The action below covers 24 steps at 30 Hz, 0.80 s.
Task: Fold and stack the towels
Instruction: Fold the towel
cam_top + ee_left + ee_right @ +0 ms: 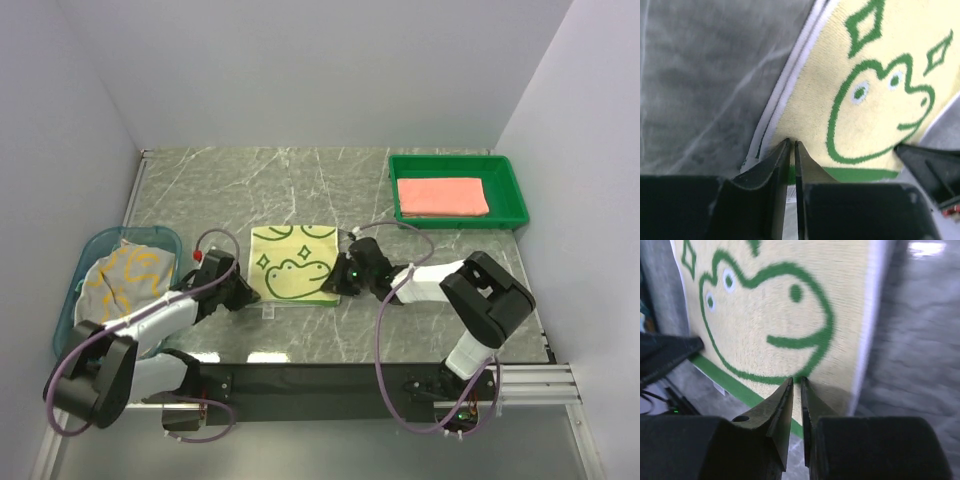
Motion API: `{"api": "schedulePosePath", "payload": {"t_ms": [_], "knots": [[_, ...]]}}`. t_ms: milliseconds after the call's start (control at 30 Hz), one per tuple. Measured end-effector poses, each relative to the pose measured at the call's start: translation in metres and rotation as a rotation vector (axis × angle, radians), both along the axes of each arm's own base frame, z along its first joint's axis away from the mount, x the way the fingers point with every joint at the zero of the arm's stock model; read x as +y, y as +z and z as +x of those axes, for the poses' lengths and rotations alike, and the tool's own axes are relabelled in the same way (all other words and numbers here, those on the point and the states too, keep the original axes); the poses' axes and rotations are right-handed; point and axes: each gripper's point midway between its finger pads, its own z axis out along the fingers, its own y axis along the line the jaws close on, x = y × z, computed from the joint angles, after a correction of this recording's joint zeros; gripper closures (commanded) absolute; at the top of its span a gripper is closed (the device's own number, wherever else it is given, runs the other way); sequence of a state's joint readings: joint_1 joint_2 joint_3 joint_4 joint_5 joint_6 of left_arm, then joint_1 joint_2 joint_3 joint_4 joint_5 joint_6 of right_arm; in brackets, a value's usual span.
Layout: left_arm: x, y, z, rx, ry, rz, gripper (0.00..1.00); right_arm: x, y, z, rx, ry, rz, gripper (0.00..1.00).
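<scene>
**Overhead view.** A pale yellow frog towel [293,263] lies spread flat at the middle of the marbled grey worktop [250,190], its green frog face and diamond shapes turned upward. Both arms reach in from the near edge, one to each near corner of the cloth. The left gripper [243,293] is at the near-left corner and the right gripper [335,285] at the near-right corner.

At far right stands a green tray [450,160] holding a folded salmon-pink towel [443,196]. At left, a blue basket [150,232] contains a crumpled cream towel [125,275] with yellow markings. Both lie well apart from the frog towel.

**Left wrist view.** The jaws of the left gripper [792,144] are drawn together to a thin slit. Their tips meet the towel's near edge just beside its white-bound side hem, and a sliver of green border shows between them. The dark tip of the other gripper enters at lower right.

**Right wrist view.** The jaws of the right gripper [796,381] likewise stand almost closed. The tips are set on the yellow pile just below the frog's mouth line, with no towel fabric caught in the narrow gap. The green border runs along the near edge, and the opposite gripper appears at far left.
</scene>
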<state>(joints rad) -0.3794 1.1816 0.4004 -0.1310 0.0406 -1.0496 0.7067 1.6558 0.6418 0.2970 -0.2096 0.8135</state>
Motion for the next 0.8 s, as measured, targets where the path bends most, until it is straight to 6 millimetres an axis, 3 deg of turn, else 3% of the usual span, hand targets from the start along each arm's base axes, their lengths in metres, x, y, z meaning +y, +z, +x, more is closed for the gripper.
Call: {"api": "schedulePosePath", "payload": {"t_ms": [167, 267, 367, 400, 467, 500, 533, 633, 700, 800], "knots": [[-0.003, 0.001, -0.024, -0.005, -0.014, -0.041, 0.80, -0.015, 0.000, 0.006, 0.036, -0.056, 0.062, 0.81], [-0.002, 0.006, -0.036, -0.010, -0.023, -0.053, 0.70, -0.018, 0.004, 0.007, 0.032, -0.060, 0.072, 0.80], [0.000, 0.021, -0.036, -0.051, -0.020, -0.059, 0.56, -0.017, 0.015, 0.010, 0.010, -0.054, 0.088, 0.69], [0.000, 0.028, -0.034, -0.069, -0.017, -0.061, 0.42, -0.015, 0.021, 0.012, -0.004, -0.050, 0.097, 0.62], [-0.001, 0.048, -0.023, -0.116, -0.011, -0.060, 0.27, -0.008, 0.037, 0.021, -0.042, -0.043, 0.124, 0.56], [-0.001, 0.060, -0.014, -0.150, 0.002, -0.057, 0.15, -0.003, 0.047, 0.028, -0.066, -0.041, 0.140, 0.51], [-0.001, 0.073, -0.003, -0.183, 0.017, -0.052, 0.13, 0.003, 0.058, 0.036, -0.090, -0.039, 0.159, 0.48], [-0.004, 0.102, 0.032, -0.269, 0.060, -0.061, 0.11, 0.023, 0.095, 0.066, -0.175, -0.041, 0.236, 0.46], [-0.005, 0.108, 0.056, -0.301, 0.085, -0.071, 0.16, 0.037, 0.111, 0.087, -0.216, -0.044, 0.284, 0.45], [-0.004, 0.097, 0.091, -0.303, 0.120, -0.077, 0.20, 0.055, 0.121, 0.118, -0.249, -0.052, 0.336, 0.45]]}}
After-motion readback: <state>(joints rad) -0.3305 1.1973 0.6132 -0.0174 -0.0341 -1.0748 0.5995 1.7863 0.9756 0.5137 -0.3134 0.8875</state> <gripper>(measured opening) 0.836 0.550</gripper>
